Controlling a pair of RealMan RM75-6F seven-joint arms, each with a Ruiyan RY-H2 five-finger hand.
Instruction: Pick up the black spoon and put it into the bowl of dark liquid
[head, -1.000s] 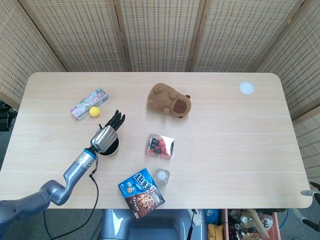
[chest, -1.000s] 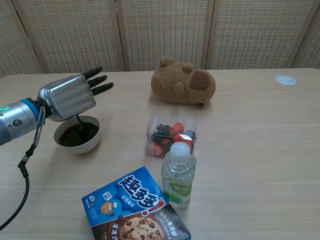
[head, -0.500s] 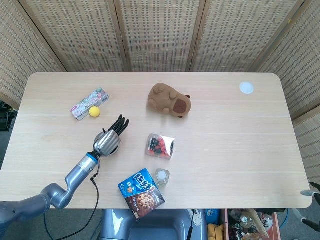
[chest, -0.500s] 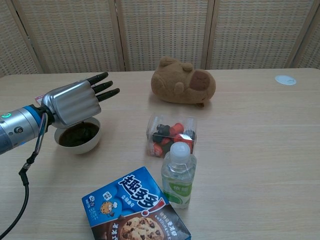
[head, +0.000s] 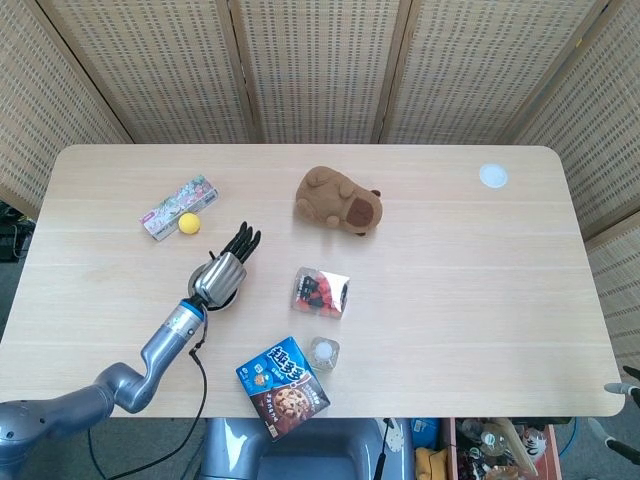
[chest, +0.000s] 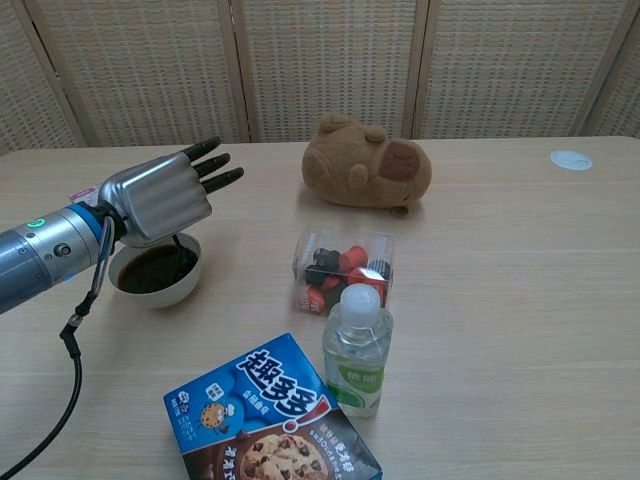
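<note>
**A:** Left hand (chest: 160, 195) is parked right over the bowl (chest: 150, 296), fingers stretched out long and a little apart, palm facing down. A second ago it sat further back toward the arm's side. Since then it has slid across the bowl, dipped, and now lifted a touch.

**B:** And the black spoon (chest: 177, 241)? In the chest view I get only a thin dark stem dropping from under the palm.

**A:** That's it. The stem runs straight down into the dark liquid (chest: 150, 270), so its lower end is already in the bowl. The upper end disappears beneath the hand.

**B:** Is it held or let go?

**A:** Can't tell. The thumb side is hidden under the palm in both views, and the head view shows just the back of the hand (head: 222, 272) covering most of the bowl. A second ago more of the stem showed; now it's a short stub.

**B:** So what does that mean for the task?

**A:** My read is that the spoon is being stirred round in the bowl. The spoon is in the liquid, and the bowl hasn't budged on the desk (chest: 500, 300). What's left is a clean release and a lift away without dragging the spoon out or tipping the bowl.

**B:** Right hand?

**A:** At the right edge of the head view.
</note>
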